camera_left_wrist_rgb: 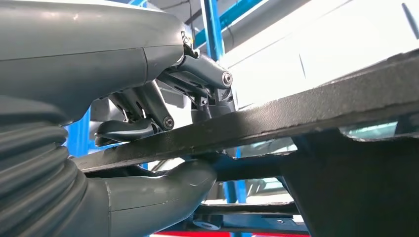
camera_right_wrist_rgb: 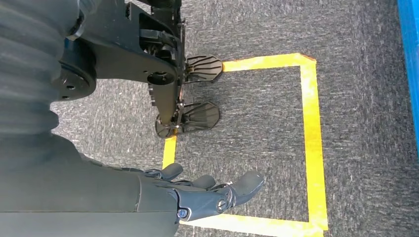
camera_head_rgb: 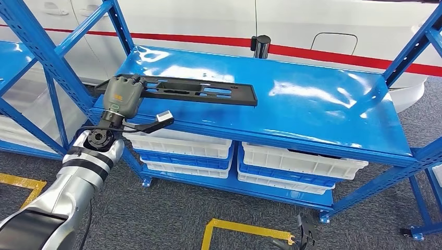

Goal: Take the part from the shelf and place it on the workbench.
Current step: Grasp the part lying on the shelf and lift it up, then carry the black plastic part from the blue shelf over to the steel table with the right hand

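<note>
Silver left arm [camera_head_rgb: 78,177] with black bands and ribbed grey wrist cover; grey-olive left hand [camera_head_rgb: 121,95] bearing an orange marking; dark, screw-jointed fingers [camera_left_wrist_rgb: 207,79].

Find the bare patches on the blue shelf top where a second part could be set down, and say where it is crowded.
Most of the glossy blue metal shelf top is bare: the whole stretch from the long flat black slotted part across to the far blue upright. The strip behind the part is free too. It is crowded at the near corner, where the left hand grips the part's end.

Blue racking [camera_head_rgb: 333,99] stood on grey carpet [camera_head_rgb: 172,203] with yellow tape [camera_head_rgb: 234,227]; white bins [camera_head_rgb: 299,162] sat below, white red-striped car [camera_head_rgb: 312,52] behind.
</note>
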### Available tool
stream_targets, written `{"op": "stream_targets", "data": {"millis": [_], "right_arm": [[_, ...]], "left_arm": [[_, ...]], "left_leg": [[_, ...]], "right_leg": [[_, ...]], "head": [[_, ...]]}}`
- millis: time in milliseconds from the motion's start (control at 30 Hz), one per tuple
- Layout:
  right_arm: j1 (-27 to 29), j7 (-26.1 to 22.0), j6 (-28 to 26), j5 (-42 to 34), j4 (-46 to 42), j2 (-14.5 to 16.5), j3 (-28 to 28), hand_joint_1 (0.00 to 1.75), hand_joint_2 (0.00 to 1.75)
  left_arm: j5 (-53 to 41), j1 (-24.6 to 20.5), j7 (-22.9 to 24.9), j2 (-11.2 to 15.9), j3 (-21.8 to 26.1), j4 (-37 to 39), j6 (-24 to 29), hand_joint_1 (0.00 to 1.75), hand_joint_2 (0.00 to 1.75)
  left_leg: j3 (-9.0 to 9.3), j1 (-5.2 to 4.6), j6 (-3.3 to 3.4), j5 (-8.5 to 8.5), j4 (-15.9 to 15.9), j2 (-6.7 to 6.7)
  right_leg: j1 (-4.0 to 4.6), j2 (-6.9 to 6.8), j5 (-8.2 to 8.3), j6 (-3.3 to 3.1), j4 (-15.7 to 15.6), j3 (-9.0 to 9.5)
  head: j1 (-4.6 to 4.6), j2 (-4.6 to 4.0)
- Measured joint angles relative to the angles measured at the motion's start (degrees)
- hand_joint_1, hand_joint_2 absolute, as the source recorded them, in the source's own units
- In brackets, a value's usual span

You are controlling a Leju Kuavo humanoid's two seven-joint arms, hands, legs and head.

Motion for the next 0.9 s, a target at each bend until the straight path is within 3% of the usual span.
{"op": "stream_targets", "data": {"millis": [267, 667, 900], "right_arm": [[0.0, 0.0, 0.0, 0.0, 0.0, 0.0, 0.0, 0.0, 1.75], [0.0, -0.6, 0.0, 0.0, 0.0, 0.2, -0.5, 0.0, 1.75], [0.0, -0.6, 0.0, 0.3, 0.0, 0.5, -0.5, 0.0, 1.75]], "left_arm": [[0.0, 0.8, -0.4, -0.3, -1.2, -3.3, 0.0, 1.75, 1.75], [1.2, 6.1, -7.0, -3.9, -0.1, -17.3, 0.0, 1.75, 1.75], [2.8, 9.0, -9.6, -4.7, 1.9, -21.3, 0.0, 1.75, 1.75]], "left_leg": [[0.0, 0.0, 0.0, 0.0, 0.0, 0.02], [-0.1, -0.08, 0.01, -0.01, 0.0, 0.02], [-0.16, -0.19, 0.05, -0.03, 0.2, -0.01]], "right_leg": [[0.0, 0.0, 0.0, 0.0, 0.0, -0.03], [-0.11, 0.0, 0.0, 0.0, 0.0, -0.11], [-0.23, 0.0, 0.06, 0.1, -0.1, -0.12]], "head": [[-0.01, 0.0], [0.0, 0.0], [-0.02, 0.01]]}}
